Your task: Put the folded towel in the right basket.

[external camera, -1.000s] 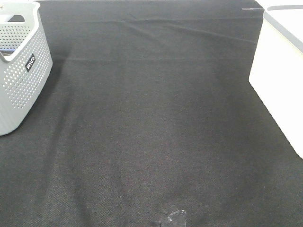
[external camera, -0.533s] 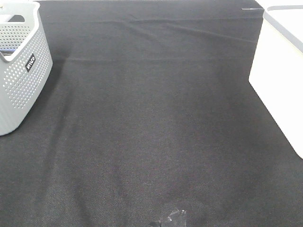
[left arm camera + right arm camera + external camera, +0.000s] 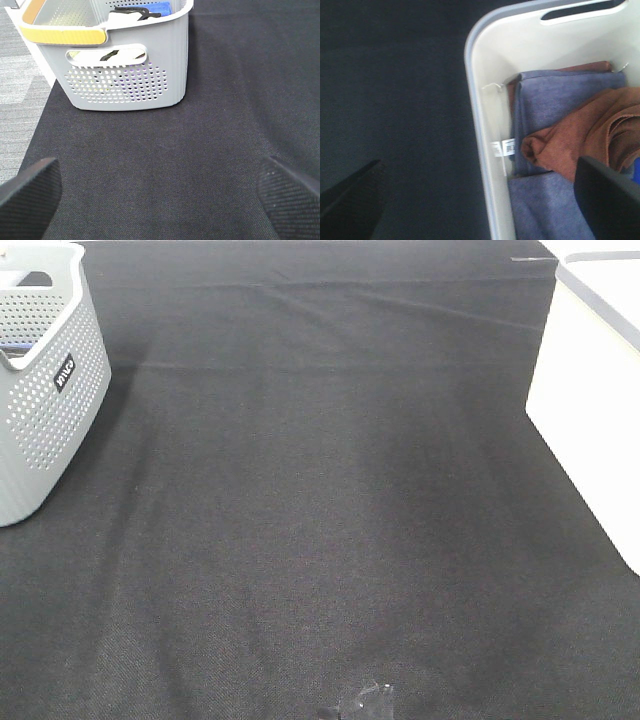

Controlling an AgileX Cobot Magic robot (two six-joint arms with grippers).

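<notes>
Right gripper [image 3: 479, 175] hangs spread and empty above the right basket [image 3: 475, 100], where the folded brown towel [image 3: 580, 140] lies on purple towels [image 3: 545, 100]; we judge it delivered. Left gripper [image 3: 159, 165], also spread, hovers near the left basket [image 3: 130, 85].

black tablecloth [image 3: 330, 490], grey carpet [image 3: 20, 100]

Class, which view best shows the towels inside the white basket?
Right wrist: it looks into the white basket, showing a brown towel on purple towels. Exterior high shows only the basket's outside; left wrist, neither.

Rust-brown towel [image 3: 585, 137] — bunched atop purple towels [image 3: 545, 100] — inside white basket [image 3: 482, 115].
</notes>
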